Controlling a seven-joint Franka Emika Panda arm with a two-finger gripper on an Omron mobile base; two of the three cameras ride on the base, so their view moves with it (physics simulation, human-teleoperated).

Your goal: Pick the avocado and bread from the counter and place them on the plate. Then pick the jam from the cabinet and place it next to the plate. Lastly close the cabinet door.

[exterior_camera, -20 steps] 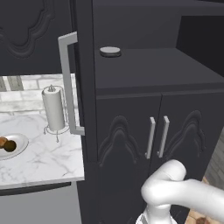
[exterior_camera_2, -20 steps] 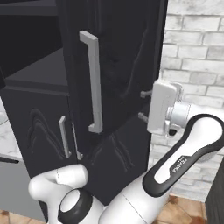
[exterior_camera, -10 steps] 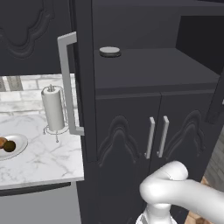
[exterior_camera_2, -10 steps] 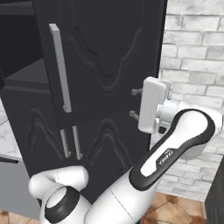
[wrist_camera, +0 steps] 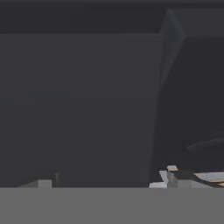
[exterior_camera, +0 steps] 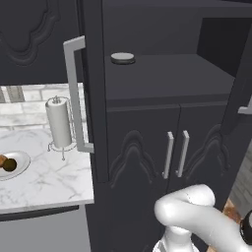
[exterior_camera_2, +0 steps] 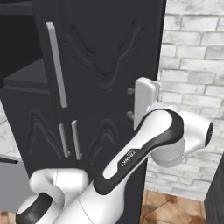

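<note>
Meanwhile tool (exterior_camera_2: 130, 103) pressed against cabinet door (exterior_camera_2: 105, 52), finger spread unclear, avocado (exterior_camera: 10, 164) on plate (exterior_camera: 19, 168)

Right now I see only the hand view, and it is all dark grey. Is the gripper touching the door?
Observer: Yes. In the right base view the gripper is open, with its tips against the outer face of the door, well away from the handle.
Operator: Is the door shut?
Observer: No. The left base view shows the shelf uncovered, with the door's edge at the far right.
Operator: And the plate?
Observer: The plate is on the counter, with the avocado and the bread on it.
</note>
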